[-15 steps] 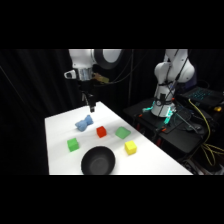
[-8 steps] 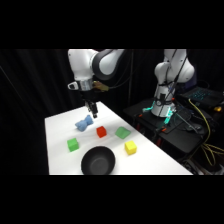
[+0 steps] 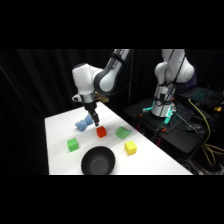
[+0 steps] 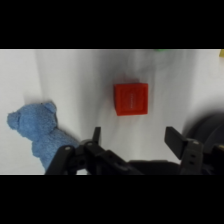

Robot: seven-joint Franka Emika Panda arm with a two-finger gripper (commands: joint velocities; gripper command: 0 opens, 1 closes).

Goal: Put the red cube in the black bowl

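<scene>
my gripper (image 3: 95, 121) hangs low over the middle of the white table (image 3: 60, 125), and in the wrist view my gripper (image 4: 134, 137) shows its two fingers spread wide apart with nothing between them, so the hand is released, grasping nothing. the red cube (image 3: 101, 131) sits on the table just beside my fingertips in the side view, a little toward the table's near edge from them. through the wrist view the red cube (image 4: 131, 98) lies flat on bare table beyond the gap between my fingers, apart from both; neither finger touches it.

the blue stuffed toy (image 3: 82, 125) lies just beside my gripper on the side toward the table's left edge, and in the wrist view the blue stuffed toy (image 4: 42, 126) runs down behind my left-hand linkage. the black bowl (image 3: 98, 161) rests at the table's near edge, near the cube, with clear table between them; the wrist view catches only a dark curve of it at the right edge, the black bowl (image 4: 210, 126) behind my finger there. it holds nothing that i can see.

a green cube (image 3: 73, 145) sits toward the left edge, near the bowl. a yellow cube (image 3: 130, 147) sits toward the right edge, and a flat green piece (image 3: 122, 132) lies just behind it, near the red cube.
</scene>
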